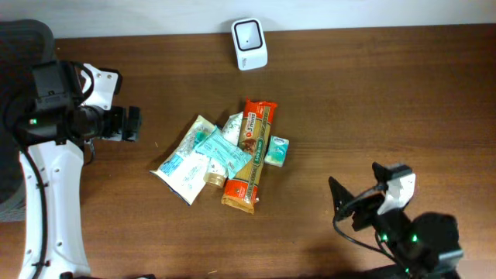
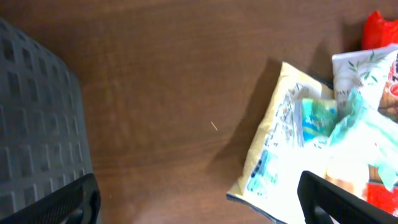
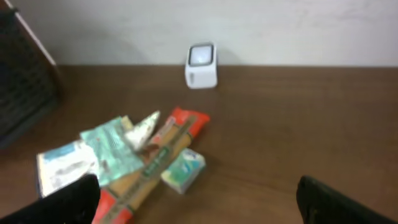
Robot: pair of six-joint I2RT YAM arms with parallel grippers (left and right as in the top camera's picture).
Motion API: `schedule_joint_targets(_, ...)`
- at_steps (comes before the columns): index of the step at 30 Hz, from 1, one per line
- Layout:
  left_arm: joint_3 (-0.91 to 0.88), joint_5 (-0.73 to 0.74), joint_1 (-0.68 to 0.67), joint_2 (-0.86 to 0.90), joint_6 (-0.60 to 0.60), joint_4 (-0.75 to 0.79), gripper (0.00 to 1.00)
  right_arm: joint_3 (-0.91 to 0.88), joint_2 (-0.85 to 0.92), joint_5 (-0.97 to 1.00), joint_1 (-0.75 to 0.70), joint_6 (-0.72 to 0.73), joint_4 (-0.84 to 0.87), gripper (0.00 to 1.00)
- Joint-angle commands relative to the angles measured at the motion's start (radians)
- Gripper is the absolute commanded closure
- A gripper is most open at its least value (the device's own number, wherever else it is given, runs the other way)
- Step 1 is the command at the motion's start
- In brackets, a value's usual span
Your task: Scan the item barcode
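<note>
overhead: straight down, you get the whole brown wooden table (image 1: 403,93)
left wrist: close over the heap of colourful plastic packets (image 2: 292,137)
right wrist: low, farther back, same heap

One white scanner (image 1: 249,44) on the worktop (image 1: 403,93). Five packaged goods in a single pile: one long red-and-tan packet (image 1: 249,159), one cream pouch (image 1: 184,161), one teal sachet (image 1: 221,149), one small teal-and-white box (image 1: 277,150), one white leaf-printed packet (image 1: 233,124), mostly covered. Two tools: left tool (image 1: 132,124), right tool (image 1: 356,186).
</note>
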Motion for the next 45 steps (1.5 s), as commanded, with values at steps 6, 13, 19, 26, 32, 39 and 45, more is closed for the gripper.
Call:
schedule_joint_targets(6, 0.013, 0.014, 0.004, -0.008, 0.015, 0.002, 0.01, 0.536, 0.761, -0.242, 0.005, 0.008, -0.355, 0.01)
schedule_joint_targets(13, 0.013, 0.014, 0.004, -0.008, 0.015, 0.002, 0.0, 0.536, 1.292, -0.357, 0.008, 0.111, -0.279, 0.34)
schedule_joint_targets(19, 0.013, 0.014, 0.004, -0.008, 0.015, 0.002, 0.01, 0.536, 1.452, -0.182, 0.139, 0.369, -0.09, 0.55)
schedule_joint_targets(26, 0.013, 0.014, 0.004, -0.008, 0.015, 0.002, 0.01, 0.536, 1.516, -0.058, 0.198, 0.497, 0.01, 0.61)
schedule_joint_targets(32, 0.013, 0.014, 0.004, -0.008, 0.015, 0.002, 0.01, 0.536, 1.62, -0.069, 0.22, 0.497, 0.039, 0.78)
schedule_joint_targets(39, 0.013, 0.014, 0.004, -0.008, 0.015, 0.002, 0.01, 0.537, 1.438, -0.345, 0.095, 0.233, -0.09, 0.96)
schedule_joint_targets(45, 0.013, 0.014, 0.004, -0.008, 0.015, 0.002, 0.01, 0.537, 1.125, -0.91, -0.077, 0.126, -0.1, 0.96)
